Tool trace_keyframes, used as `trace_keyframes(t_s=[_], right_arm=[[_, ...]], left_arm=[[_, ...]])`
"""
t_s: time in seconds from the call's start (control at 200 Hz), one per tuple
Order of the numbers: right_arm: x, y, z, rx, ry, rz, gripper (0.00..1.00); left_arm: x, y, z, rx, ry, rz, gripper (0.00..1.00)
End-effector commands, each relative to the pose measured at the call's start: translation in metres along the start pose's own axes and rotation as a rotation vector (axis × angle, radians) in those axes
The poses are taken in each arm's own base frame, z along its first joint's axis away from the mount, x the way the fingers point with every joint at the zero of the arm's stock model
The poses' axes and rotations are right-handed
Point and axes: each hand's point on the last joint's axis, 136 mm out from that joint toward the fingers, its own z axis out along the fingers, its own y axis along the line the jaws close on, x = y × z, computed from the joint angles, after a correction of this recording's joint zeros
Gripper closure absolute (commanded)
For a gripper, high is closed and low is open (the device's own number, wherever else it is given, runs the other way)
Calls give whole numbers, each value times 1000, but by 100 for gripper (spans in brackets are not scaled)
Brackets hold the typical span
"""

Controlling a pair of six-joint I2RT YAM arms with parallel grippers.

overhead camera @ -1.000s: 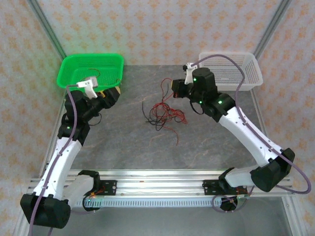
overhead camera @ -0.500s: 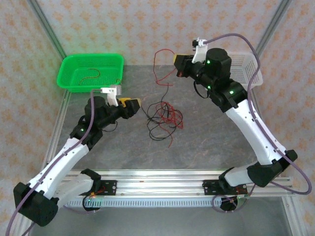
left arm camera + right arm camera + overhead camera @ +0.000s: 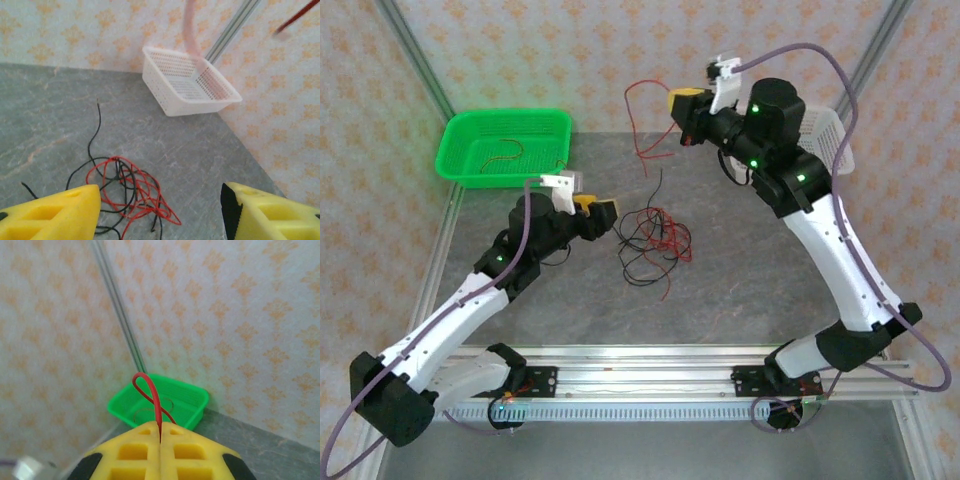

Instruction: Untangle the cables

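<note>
Cables [image 3: 650, 236] are red and black; green basket [image 3: 510, 113], white basket [image 3: 167, 102], grey table [image 3: 750, 290].

Top camera looks down over the whole table [image 3: 740, 290]. Left wrist looks low across it at the white basket [image 3: 156, 80], right wrist at the green basket [image 3: 195, 407]; top shares both.

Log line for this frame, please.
right gripper: shut on red wire, held high | left gripper: open, empty, facing tangle | tangle: red and black wires, on table
</note>
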Motion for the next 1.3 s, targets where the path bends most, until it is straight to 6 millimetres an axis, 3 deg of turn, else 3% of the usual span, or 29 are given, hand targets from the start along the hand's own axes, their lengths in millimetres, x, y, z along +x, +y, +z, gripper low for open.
trace_keyframes(t_s=[0.0,0.195,0.35,0.621,0.861,0.971,1.036,1.211,1.296], right_arm=[[42,5,11,-88,148,-269,100],[92,-19,26,-53,303,-473,100],[122,-13,33,-141,392,-497,100],[128,14,25,-287,382,-518,100],[132,26,17,-344,388,-525,100],[134,23,16,-331,390,-526,100],[135,21,16,-312,387,-525,100],[136,13,23,-264,382,-499,100],[136,11,27,-253,378,-476,100]], left_arm=[[-37,-19,-22,13,-62,113,35],[-67,-22,-30,-53,-97,303,32],[-70,-28,-14,-29,-72,455,32],[-50,-21,32,0,40,664,22],[-50,-8,60,-47,72,692,20],[-54,-3,65,-83,59,689,33],[-56,-1,65,-95,51,681,49],[-52,-5,57,-71,38,672,68],[-50,-5,53,-65,37,667,90]])
